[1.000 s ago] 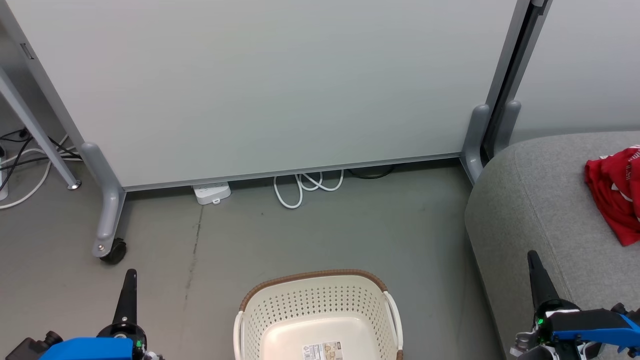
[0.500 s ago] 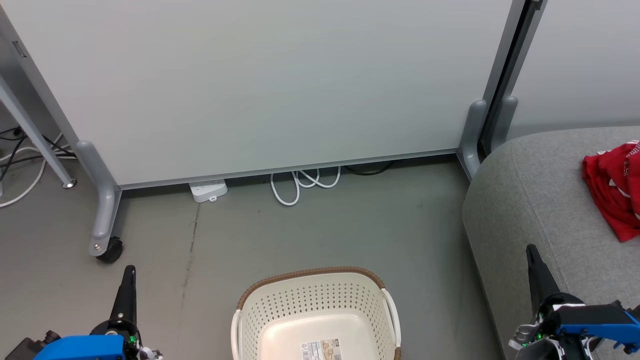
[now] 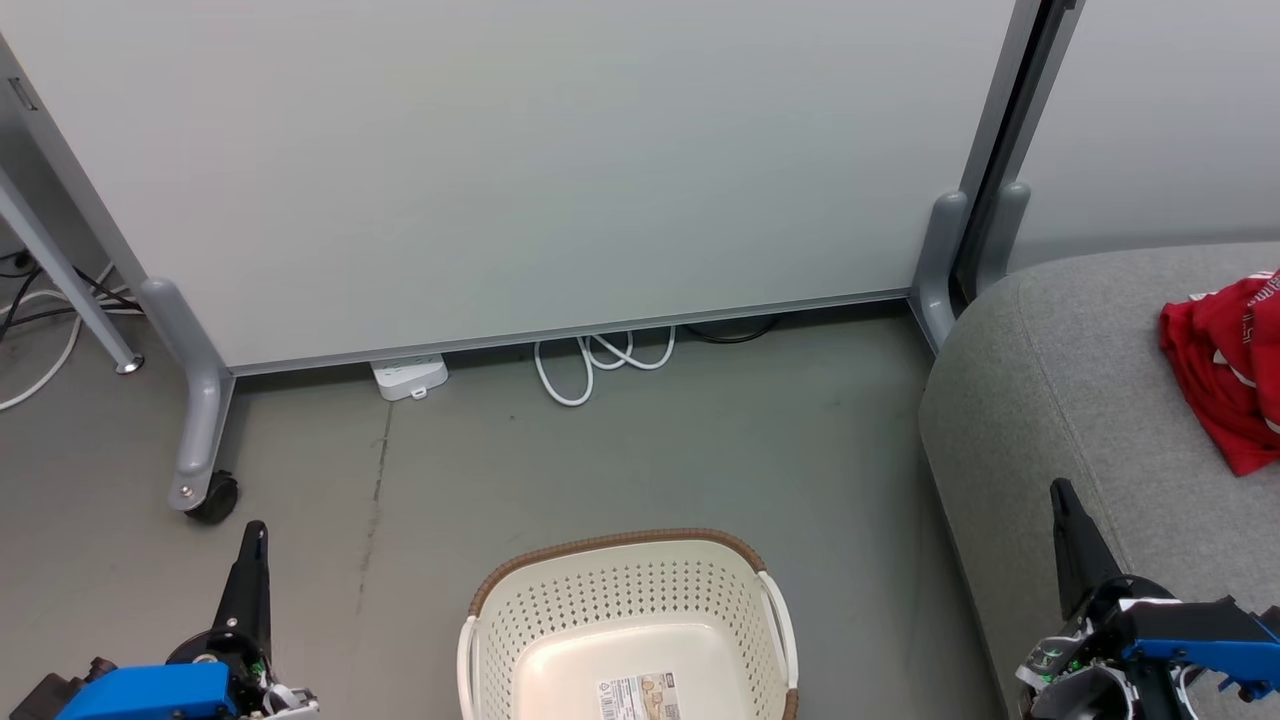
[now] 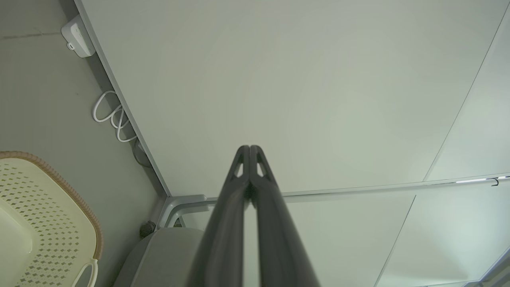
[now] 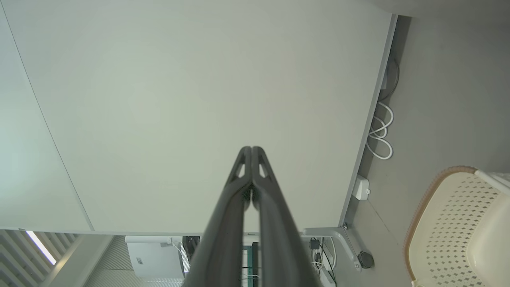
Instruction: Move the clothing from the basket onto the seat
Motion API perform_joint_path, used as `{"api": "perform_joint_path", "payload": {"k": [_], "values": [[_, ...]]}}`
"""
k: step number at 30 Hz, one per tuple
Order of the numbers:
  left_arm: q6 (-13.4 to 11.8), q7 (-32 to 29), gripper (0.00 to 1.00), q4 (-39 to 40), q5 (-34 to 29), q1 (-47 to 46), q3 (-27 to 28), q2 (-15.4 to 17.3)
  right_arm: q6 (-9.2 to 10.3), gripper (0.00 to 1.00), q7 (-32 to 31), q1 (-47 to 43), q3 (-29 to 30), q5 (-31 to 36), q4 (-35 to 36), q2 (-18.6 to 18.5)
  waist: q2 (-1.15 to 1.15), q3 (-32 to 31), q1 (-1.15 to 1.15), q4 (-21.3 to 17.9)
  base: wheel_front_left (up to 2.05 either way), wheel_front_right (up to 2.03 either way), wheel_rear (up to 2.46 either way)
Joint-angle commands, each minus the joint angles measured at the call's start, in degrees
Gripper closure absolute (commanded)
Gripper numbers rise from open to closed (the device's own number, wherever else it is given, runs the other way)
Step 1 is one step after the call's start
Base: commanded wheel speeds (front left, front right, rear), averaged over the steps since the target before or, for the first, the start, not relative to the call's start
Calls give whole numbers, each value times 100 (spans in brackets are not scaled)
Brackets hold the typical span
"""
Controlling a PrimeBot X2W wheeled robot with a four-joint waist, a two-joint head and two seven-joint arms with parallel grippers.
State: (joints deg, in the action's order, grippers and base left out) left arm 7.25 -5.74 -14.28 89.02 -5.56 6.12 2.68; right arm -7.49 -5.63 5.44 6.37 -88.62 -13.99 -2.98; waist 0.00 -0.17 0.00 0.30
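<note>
Left pincer (image 3: 256, 532): clenched on nothing, both fingers pressed together along their length, pointed up at the pale partition (image 3: 500, 170).

Right pincer (image 3: 1061, 492): likewise clenched and empty, poised over the near edge of the seat (image 3: 1040, 400).

Basket (image 3: 610, 545): on the floor (image 3: 700, 440) between the two pincers, nearer the left one's level than the partition. Base bare apart from a printed label; nearest part cut off by the frame, so not fully checked.

Clothing (image 3: 1215, 370): red heap with white marks, lying on the seat beyond and to the outer side of the right pincer, well apart from its tips, partly cut off at the frame edge.

Further out: white cable (image 3: 590, 365) looped on the floor under the partition, power strip (image 3: 408, 376) just beside it, ahead of both pincers.

Judged state: transfer seemingly complete or close to it.

Hazards: calling it finished with a garment possibly left in the unseen near part of the basket; right pincer dragging across the cushion fabric on withdrawal, through its low clearance; heap slipping if its hidden part overhangs the seat.
</note>
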Motion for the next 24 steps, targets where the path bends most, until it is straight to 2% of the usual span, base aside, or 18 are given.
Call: {"api": "perform_joint_path", "payload": {"k": [1, 8, 24], "values": [[39, -33, 100, 34, 109, -84, 41, 35, 0, 100, -46, 87, 16, -135, 2, 15, 0, 6, 0, -6, 0, 0, 0], [41, -105, 100, 31, 364, -104, 58, 36, 0, 100, -117, 115, 27, -412, -8, 19, 0, 34, 0, -30, 0, 0, 0], [41, -103, 100, 31, 346, -102, 54, 35, 0, 100, -109, 113, 24, -388, -7, 18, 0, 35, 0, -30, 0, 0, 0]]}}
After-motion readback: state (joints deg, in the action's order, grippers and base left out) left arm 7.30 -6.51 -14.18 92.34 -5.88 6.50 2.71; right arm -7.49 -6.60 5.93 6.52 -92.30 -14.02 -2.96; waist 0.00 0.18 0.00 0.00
